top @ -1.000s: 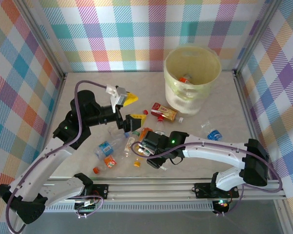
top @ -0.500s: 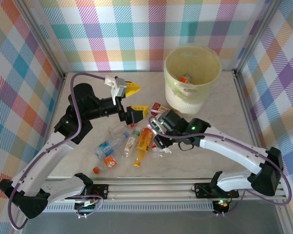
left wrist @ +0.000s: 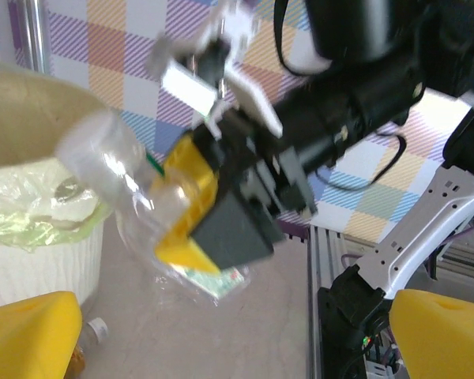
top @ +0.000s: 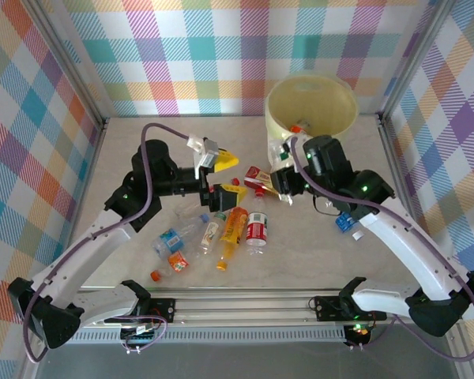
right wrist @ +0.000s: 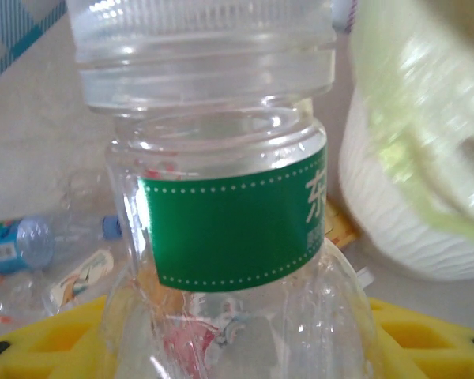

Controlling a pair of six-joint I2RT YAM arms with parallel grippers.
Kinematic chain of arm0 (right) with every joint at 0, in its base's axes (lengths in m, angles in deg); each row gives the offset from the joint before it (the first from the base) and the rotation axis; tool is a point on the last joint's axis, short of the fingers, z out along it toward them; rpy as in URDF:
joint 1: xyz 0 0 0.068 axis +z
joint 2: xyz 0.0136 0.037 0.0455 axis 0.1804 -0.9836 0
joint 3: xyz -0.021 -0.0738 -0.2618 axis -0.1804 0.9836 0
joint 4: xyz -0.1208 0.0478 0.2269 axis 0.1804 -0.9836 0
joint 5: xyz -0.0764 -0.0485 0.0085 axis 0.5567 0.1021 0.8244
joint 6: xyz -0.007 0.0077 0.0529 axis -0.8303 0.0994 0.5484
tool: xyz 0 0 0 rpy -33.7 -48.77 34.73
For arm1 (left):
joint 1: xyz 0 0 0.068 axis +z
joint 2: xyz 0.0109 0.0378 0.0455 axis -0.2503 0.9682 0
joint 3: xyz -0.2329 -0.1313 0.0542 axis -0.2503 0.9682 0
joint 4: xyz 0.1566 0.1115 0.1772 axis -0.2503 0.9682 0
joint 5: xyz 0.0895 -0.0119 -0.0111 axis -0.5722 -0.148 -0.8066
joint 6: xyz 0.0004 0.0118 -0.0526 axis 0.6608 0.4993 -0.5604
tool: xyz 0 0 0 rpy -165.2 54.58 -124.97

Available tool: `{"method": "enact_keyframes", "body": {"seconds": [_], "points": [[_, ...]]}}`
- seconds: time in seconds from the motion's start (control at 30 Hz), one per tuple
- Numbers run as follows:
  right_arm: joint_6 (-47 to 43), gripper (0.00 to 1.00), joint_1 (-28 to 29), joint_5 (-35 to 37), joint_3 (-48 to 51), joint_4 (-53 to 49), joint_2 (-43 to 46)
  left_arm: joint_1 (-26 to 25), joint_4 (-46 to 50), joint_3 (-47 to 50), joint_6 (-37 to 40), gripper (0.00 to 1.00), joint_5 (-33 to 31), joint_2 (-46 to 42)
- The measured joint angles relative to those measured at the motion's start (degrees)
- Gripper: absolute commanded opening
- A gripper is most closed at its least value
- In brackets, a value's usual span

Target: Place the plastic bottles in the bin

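1 green-label bottle — inside right hand

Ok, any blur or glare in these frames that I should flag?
Left wrist: the green-labelled bottle and the right claw holding it are smeared by motion blur. Right wrist: the bottle's label is sharp up close, while the bin behind it is out of focus and washed out bright. Top external: evenly lit and sharp, with soft shadows and no harsh glare.
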Motion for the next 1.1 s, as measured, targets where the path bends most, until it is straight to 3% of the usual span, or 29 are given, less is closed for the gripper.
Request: {"method": "enact_keyframes", "body": {"seconds": [0.37,0.63,1.1], "points": [[-1.9,0.53,-10.2,2.7,-17.8,3.3,-11.1,-4.8,3.1,2.7,3.4,1.0,-6.8,3.6],[-0.4,0.53,-18.0,2.7,-29.7,4.2,-21.0,-5.6,3.1,2.7,4.3,1.0,-9.3,3.8],[4.9,0.53,-25.3,-0.2,-36.1,-0.2,-33.9,-6.1,6.8,2.2,5.1,1.0,-9.7,6.3]]}}
